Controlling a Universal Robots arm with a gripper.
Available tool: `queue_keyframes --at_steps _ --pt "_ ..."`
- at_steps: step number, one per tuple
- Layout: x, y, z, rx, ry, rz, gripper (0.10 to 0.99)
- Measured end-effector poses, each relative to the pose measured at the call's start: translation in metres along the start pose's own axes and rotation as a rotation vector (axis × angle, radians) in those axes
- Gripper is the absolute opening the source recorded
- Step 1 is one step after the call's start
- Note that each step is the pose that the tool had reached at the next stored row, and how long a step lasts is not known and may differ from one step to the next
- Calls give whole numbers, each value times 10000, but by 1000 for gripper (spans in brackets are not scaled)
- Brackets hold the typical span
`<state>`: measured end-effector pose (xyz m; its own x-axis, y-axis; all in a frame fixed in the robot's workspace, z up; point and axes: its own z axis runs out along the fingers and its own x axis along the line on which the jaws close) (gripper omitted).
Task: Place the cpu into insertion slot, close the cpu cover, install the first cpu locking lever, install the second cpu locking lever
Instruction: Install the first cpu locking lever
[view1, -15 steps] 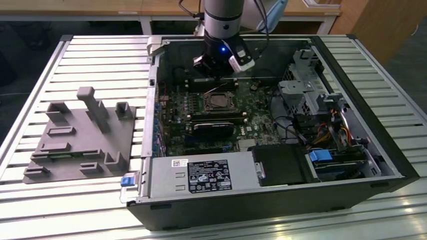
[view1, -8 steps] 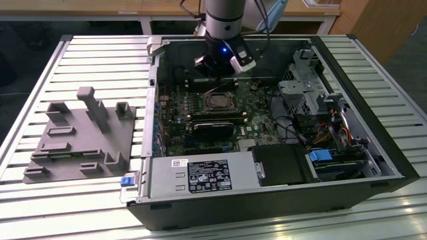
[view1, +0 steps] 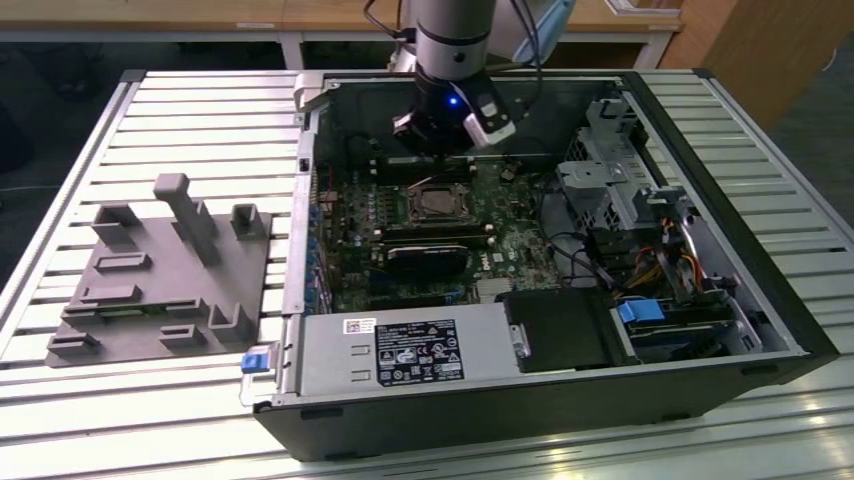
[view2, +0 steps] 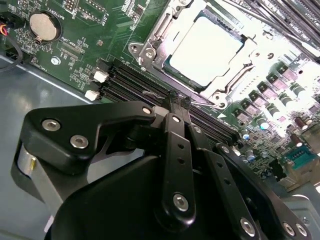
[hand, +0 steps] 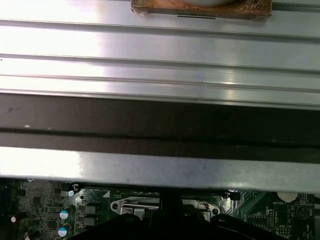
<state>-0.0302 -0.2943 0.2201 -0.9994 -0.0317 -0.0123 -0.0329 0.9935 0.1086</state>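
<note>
My black, linked-bar end effector (view2: 176, 103) has its fingers drawn together. The tips are down at a thin, springy steel-wire locking lever (view2: 152, 93), just beside the square, silver-rimmed insertion slot (view1: 434, 203) on the green circuit board (view2: 75, 50). The flat, square, silver-grey cpu (view2: 205, 47) lies in that slot. The thin, silvery, windowed cpu cover (view2: 161, 31) looks folded down around the chip's face.

I judge the cpu light and stiff, but fragile on its underside. Seated as it is, it needs no further gripping. The cover is thin sheet metal, stiff enough to be pressed on its frame but never on the chip. The lever is the awkward part. It is narrow, smooth and sprung, and likely to slip off my tips, so I would catch it near its bent free end.

The wire is not pinched between my tips, but I cannot tell whether it lies under them, because my own linkage hides the contact. Bright light washes out one side of the slot, and I cannot make out the latch hook for either lever.
</note>
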Motion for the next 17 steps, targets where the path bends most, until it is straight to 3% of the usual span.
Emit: queue_keyframes --at_steps 17 --pt "-92 20 95 0 0 1 106"
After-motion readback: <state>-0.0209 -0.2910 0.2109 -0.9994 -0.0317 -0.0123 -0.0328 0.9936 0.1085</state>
